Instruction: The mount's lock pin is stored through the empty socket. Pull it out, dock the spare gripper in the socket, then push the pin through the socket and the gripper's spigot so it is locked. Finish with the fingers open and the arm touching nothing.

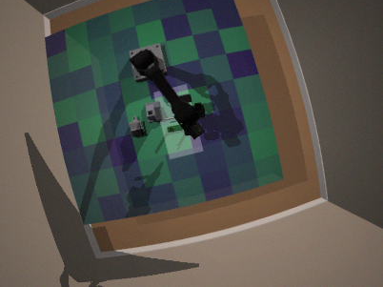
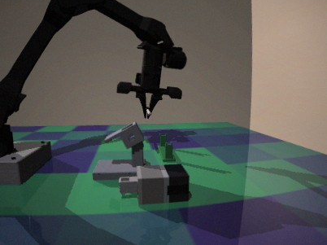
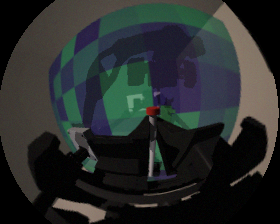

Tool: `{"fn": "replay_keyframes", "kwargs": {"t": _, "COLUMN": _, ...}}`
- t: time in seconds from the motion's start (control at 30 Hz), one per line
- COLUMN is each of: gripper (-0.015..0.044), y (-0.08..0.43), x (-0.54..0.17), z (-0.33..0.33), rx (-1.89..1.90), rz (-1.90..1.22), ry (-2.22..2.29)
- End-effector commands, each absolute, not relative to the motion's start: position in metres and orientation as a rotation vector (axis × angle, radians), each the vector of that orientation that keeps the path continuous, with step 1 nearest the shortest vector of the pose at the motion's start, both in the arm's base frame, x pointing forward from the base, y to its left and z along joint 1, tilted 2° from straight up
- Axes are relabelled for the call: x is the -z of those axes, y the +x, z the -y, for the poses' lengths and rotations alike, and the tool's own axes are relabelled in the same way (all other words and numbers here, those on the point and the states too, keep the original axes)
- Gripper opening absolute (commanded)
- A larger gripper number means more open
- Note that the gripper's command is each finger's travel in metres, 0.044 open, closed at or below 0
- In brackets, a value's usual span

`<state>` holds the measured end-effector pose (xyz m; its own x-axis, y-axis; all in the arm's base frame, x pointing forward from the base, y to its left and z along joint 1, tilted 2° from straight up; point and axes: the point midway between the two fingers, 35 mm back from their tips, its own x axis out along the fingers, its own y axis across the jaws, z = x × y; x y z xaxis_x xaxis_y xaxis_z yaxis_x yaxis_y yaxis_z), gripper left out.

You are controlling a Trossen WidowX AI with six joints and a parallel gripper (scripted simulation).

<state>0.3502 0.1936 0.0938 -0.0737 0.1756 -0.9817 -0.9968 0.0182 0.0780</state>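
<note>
Tool point(image 1: 183, 118) point(image 2: 147, 115) point(image 3: 150, 117): pointing down, above the bench point(image 1: 214, 163) point(image 2: 228, 146) point(image 3: 125, 95), fingers nearly together and clamped on the pin point(image 1: 170, 118) point(image 2: 148, 111) point(image 3: 152, 145). Wrist view gives the pin best: pale, slim shaft along the gap between the fingers, red head point(image 3: 153, 110) at the fingertips. From the exterior, only a small light bit of it shows at the tips. Pin is up in the air, out of the socket.

Mount point(image 1: 153, 112) point(image 2: 133, 137): grey, flat foot on the bench, short post, tilted head with an opening in its side. Tool hangs higher than the head, apart from it. Spare gripper not docked.

Spare point(image 1: 137, 126) point(image 2: 163, 184): lying on the bench near the mount, nearer the exterior camera. Grey body, black section at one end, narrower grey spigot point(image 2: 128, 186) at the other.

Green stand point(image 1: 176, 129) point(image 2: 167, 151): low base, two uprights, on the bench beyond the spare in the exterior view. Nothing seated across its uprights.

Arm point(image 1: 167, 87) point(image 2: 122, 15): black, arched high from its grey base point(image 1: 161, 72) point(image 2: 38, 154). Grey shape at left in the wrist view, partly hidden by the tool; cannot tell which piece.
</note>
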Motion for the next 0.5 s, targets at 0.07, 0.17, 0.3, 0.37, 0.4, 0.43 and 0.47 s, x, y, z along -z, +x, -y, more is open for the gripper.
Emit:
{"fn": "replay_keyframes", "kwargs": {"t": 0.07, "gripper": 0.0, "y": 0.363, "x": -0.096, "z": -0.202, "rx": -1.318, "rz": -1.143, "ry": -1.019}}
{"fn": "replay_keyframes", "kwargs": {"t": 0.17, "gripper": 0.0, "y": 0.37, "x": -0.097, "z": -0.207, "rx": -1.317, "rz": -1.143, "ry": -1.018}}
{"fn": "replay_keyframes", "kwargs": {"t": 0.3, "gripper": 0.0, "y": 0.378, "x": -0.097, "z": -0.212, "rx": -1.316, "rz": -1.143, "ry": -1.017}}
{"fn": "replay_keyframes", "kwargs": {"t": 0.37, "gripper": 0.0, "y": 0.381, "x": -0.097, "z": -0.215, "rx": -1.315, "rz": -1.143, "ry": -1.017}}
{"fn": "replay_keyframes", "kwargs": {"t": 0.4, "gripper": 0.0, "y": 0.383, "x": -0.097, "z": -0.217, "rx": -1.315, "rz": -1.143, "ry": -1.016}}
{"fn": "replay_keyframes", "kwargs": {"t": 0.43, "gripper": 0.0, "y": 0.385, "x": -0.097, "z": -0.218, "rx": -1.314, "rz": -1.143, "ry": -1.016}}
{"fn": "replay_keyframes", "kwargs": {"t": 0.47, "gripper": 0.0, "y": 0.387, "x": -0.097, "z": -0.219, "rx": -1.314, "rz": -1.143, "ry": -1.016}}
